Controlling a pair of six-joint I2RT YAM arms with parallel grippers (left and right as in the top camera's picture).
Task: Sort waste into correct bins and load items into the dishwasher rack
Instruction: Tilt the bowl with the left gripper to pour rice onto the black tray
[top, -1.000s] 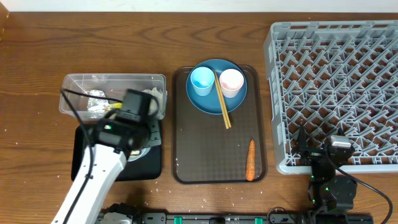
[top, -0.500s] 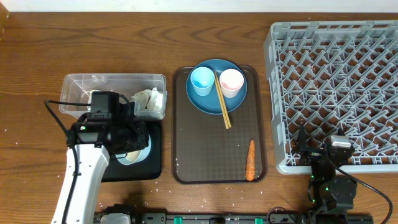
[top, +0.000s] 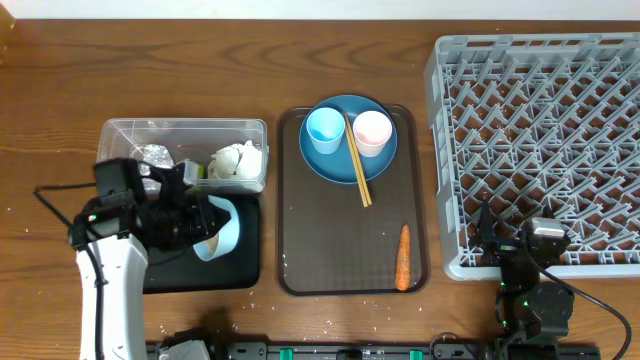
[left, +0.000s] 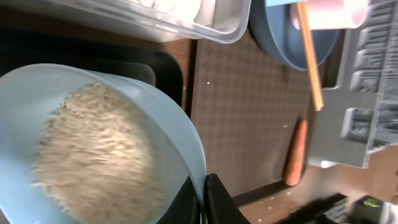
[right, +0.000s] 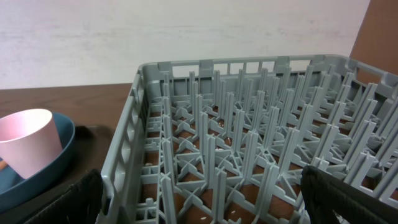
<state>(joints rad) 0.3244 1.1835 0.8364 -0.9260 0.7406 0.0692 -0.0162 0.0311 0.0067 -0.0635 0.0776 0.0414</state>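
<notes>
My left gripper is shut on the rim of the pale blue-white bowl, which hangs tipped on its side over the shallow black tray. In the left wrist view the fingers pinch the bowl's wall, and white rice lies inside. The clear tub holds a crumpled tissue and a foil scrap. The carrot lies on the brown serving tray. The dark blue plate carries a light blue cup, a pink cup and chopsticks. My right gripper stands open at the near wall of the grey rack.
Loose rice grains dot the table near the front edge. The rack fills the right side, its upright pegs bare. The pink cup and the plate's rim show left of it in the right wrist view.
My left arm has swung to the left with the bowl, which now lies tipped further on its side over the black tray. The right arm has not moved.
</notes>
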